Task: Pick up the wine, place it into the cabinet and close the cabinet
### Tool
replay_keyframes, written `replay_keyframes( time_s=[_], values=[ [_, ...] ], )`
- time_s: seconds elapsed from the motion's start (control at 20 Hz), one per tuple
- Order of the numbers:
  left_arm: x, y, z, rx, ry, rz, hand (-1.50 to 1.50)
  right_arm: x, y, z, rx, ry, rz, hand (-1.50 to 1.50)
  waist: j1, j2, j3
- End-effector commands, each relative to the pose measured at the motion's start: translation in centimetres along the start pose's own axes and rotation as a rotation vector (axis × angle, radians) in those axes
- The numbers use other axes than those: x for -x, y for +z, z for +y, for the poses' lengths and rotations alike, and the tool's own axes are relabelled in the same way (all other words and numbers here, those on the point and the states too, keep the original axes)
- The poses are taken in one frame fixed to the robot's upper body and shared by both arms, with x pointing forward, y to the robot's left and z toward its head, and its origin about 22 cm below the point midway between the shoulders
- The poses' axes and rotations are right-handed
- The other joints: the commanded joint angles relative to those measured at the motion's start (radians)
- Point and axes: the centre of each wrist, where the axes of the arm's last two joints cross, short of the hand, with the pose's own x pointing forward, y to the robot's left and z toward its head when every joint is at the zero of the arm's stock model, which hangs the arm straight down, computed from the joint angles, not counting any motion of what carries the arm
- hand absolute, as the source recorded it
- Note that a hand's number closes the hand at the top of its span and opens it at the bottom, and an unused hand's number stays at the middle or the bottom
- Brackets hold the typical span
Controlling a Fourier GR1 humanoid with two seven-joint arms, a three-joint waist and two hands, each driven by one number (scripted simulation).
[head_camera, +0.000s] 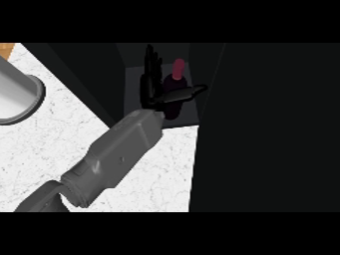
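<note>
White marble counter (25,164) – dark cabinet (275,129) beside – wine (177,82) inside

I'm seeing the cabinet (275,124) door walling off everything right of the wine (177,82); white counter (47,149) is lying open left of it, the grey cylinder (7,89) crowding far left.

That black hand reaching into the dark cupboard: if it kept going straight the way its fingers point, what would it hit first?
Probably the cabinet's dark inside, likely its back wall. The hand points upward past the wine bottle, which stands beside its thumb. Depth is hard to judge here.
</note>
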Motion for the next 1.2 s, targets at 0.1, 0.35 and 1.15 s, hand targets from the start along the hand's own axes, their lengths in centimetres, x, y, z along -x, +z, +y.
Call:
replay_keyframes(
  time_s=[0.1, 0.35, 1.15],
  values=[
    [1.1, 1.5, 0.4, 0.038, 0.059, -0.003, -1.50, -0.1, 0.7, 0.3, 0.030, 0.006, 0.012, -1.50, 0.028, -0.009, 0.000],
    [-0.4, 2.1, -2.4, 0.090, 0.071, 0.006, -1.50, -0.5, 0.2, -0.3, 0.040, -0.010, 0.014, -1.50, 0.036, -0.013, 0.000],
    [2.4, 5.4, -0.1, 0.160, 0.041, -0.010, -1.50, -2.8, 2.9, -0.4, 0.081, 0.030, 0.027, -1.50, 0.099, -0.027, 0.001]
  ],
)
